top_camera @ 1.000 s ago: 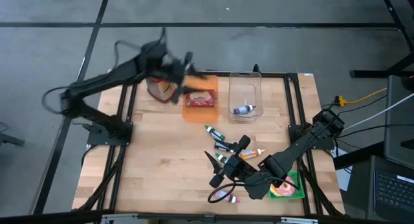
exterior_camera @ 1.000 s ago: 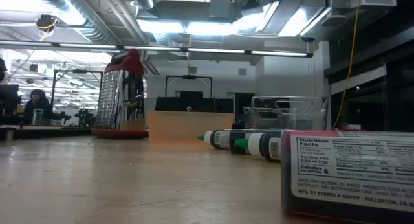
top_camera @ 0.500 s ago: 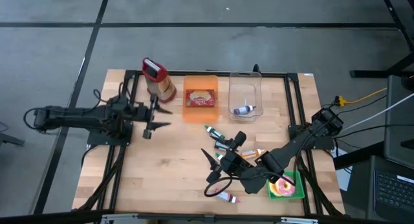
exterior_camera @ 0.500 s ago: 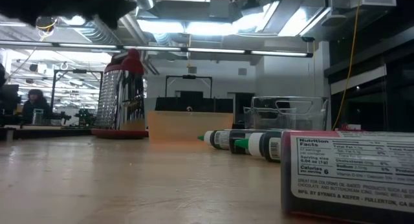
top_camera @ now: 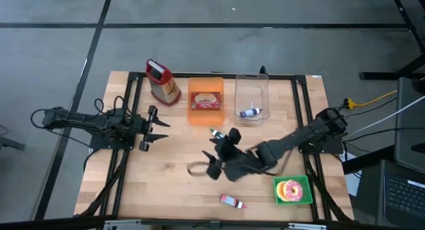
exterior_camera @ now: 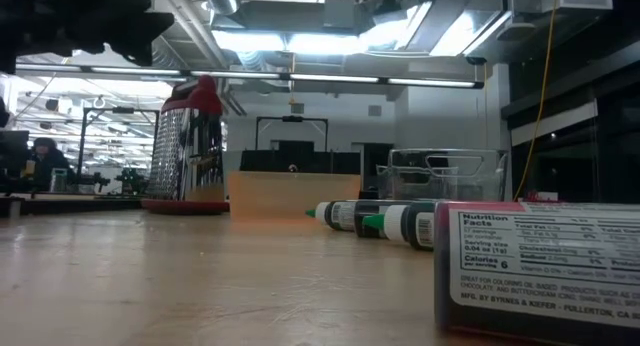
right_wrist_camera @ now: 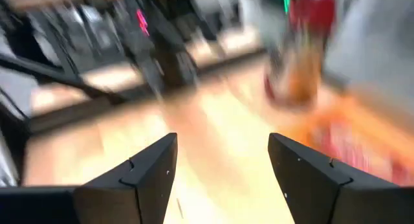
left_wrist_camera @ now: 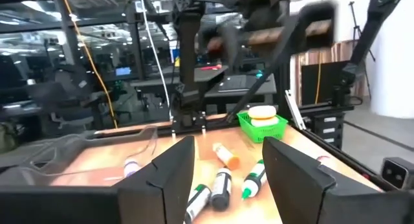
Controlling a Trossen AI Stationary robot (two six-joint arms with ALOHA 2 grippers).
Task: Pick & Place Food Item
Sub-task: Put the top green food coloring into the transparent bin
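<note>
Looks like it's barely getting going: right gripper (top_camera: 214, 157) is swinging mid-table, jaws spread, empty, pink-frosted donut (top_camera: 290, 189) in green square tray (top_camera: 307, 199) sitting untouched at 4 o'clock; left gripper (top_camera: 154, 126) is idling at 9, jaws apart, empty.

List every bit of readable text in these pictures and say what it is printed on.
"Nutrition Facts": on the bottle nearest the low camera.
"Serving size": same panel.
"Calories 6": same panel, the figure uncertain.
The smaller print below it is too fine to read reliably.
The other bottles and the red packet in the orange bin: labels unreadable.
</note>
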